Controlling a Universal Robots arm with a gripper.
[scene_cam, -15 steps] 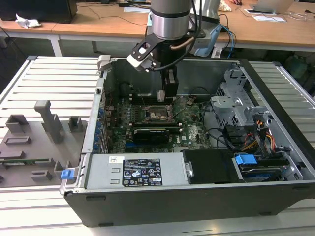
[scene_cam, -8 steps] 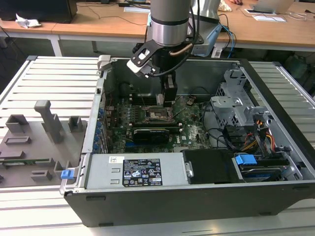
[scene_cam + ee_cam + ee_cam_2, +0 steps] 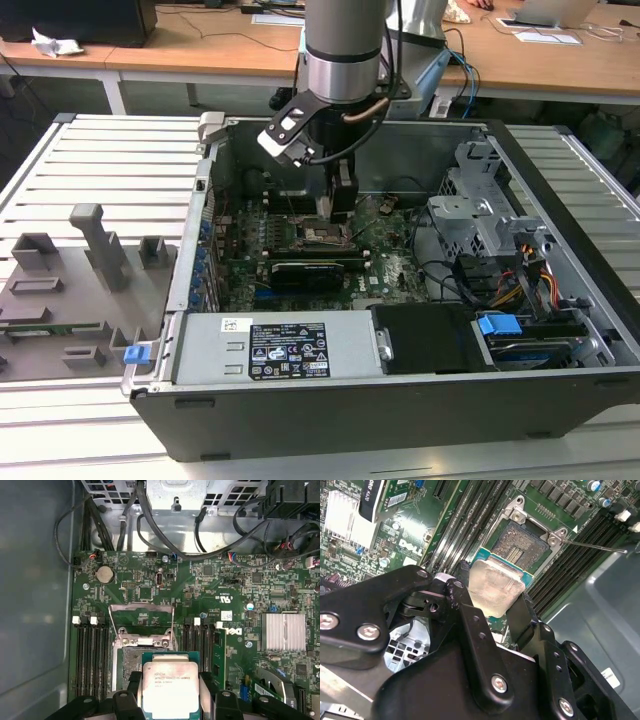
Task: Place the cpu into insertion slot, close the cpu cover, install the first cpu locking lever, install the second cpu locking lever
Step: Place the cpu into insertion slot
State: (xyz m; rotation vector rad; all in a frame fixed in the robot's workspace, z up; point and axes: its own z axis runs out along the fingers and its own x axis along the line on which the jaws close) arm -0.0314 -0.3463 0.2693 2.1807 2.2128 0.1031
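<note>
Jaws pinched the cpu by two opposite edges, my two black fingers pressed against its sides and its dull metal top facing up. I held it inside the open computer case, just over the part of the insertion slot nearest my fingers. I could not tell whether it touched the socket.

In the first wrist view the cpu overlapped the insertion slot, whose dark pin field showed beside it. The one cpu cover stood swung up at the edge of the slot away from my fingers, off the socket. One thin locking lever stuck out sideways from a socket corner, across the memory slots.

Two banks of long black memory slots flanked the socket, one on each side. Farther off on the green board sat one finned silver heatsink and one round coin battery. Black cables looped along the board's edge.

In the exterior view my arm reached down into the case, which lay on a slatted grey tabletop. A grey fixture tray sat just beside it on the exterior view's left.
</note>
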